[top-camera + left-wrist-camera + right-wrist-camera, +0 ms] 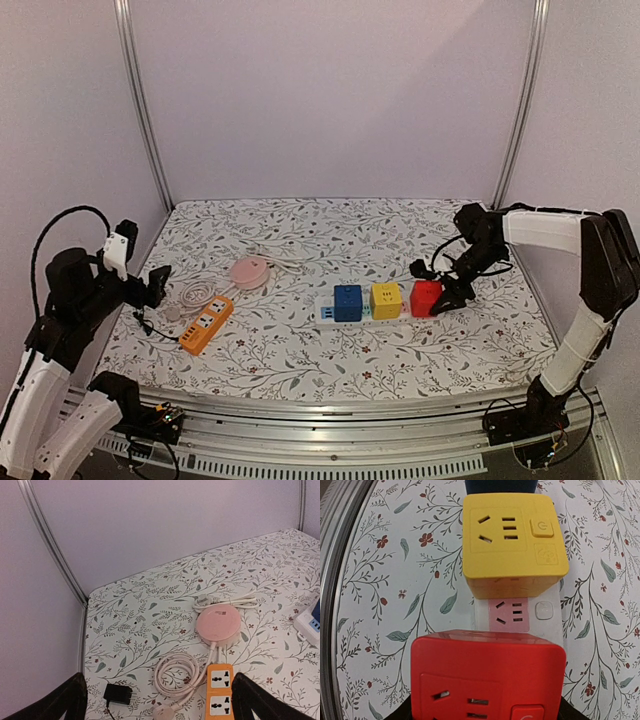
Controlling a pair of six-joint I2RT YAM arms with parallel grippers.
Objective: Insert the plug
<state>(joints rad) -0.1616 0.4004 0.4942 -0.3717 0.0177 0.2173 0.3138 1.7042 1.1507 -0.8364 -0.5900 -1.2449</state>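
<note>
A red cube plug (426, 297) stands at the right end of the white power strip (328, 315), beside a yellow cube (386, 300) and a blue cube (348, 302). My right gripper (447, 298) is shut on the red cube. In the right wrist view the red cube (487, 675) fills the bottom, with dark fingers (400, 713) at its sides. It covers the strip's near end. One pink socket (507, 615) on the strip lies free between it and the yellow cube (512, 545). I cannot tell whether the red cube is seated. My left gripper (160, 285) is open and empty at the far left.
An orange power strip (220, 695), a round pink hub (218, 622), a coiled pink cable (180, 675) and a black adapter (117, 695) lie below the left gripper (160, 707). A white cable (225, 601) lies behind the hub. Walls and metal posts enclose the table.
</note>
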